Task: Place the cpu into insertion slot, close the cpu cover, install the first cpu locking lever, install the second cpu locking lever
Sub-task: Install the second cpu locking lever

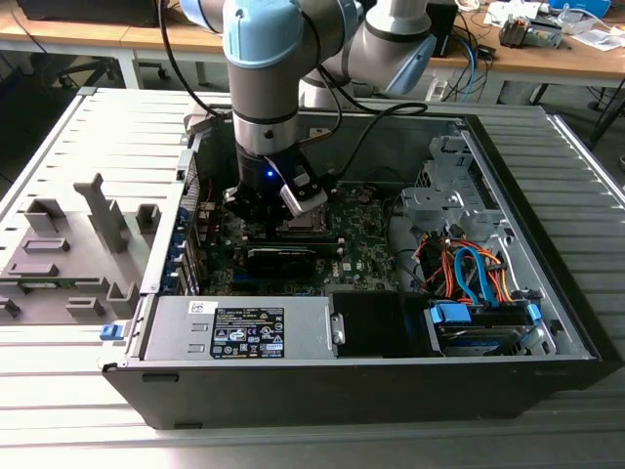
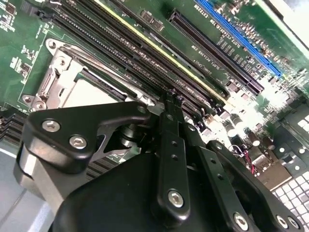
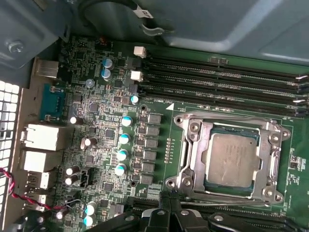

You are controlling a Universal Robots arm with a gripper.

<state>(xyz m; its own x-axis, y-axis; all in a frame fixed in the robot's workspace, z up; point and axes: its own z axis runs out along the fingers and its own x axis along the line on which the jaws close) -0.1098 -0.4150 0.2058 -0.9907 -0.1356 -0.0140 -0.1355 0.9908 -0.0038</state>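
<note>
My black claw, fingers pressed together on nothing, hovers beside the silvery metal cpu cover closed over the grey square cpu; locking levers seem due, needing a precise hooking push.

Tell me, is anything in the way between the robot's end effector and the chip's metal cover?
Nothing visible. The silvery square metal cpu cover lies flat over the grey cpu, and the black end effector sits right beside its edge.

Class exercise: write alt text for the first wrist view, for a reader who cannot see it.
The cpu sits in the insertion slot with the cpu cover closed around it, on a green motherboard.
</note>
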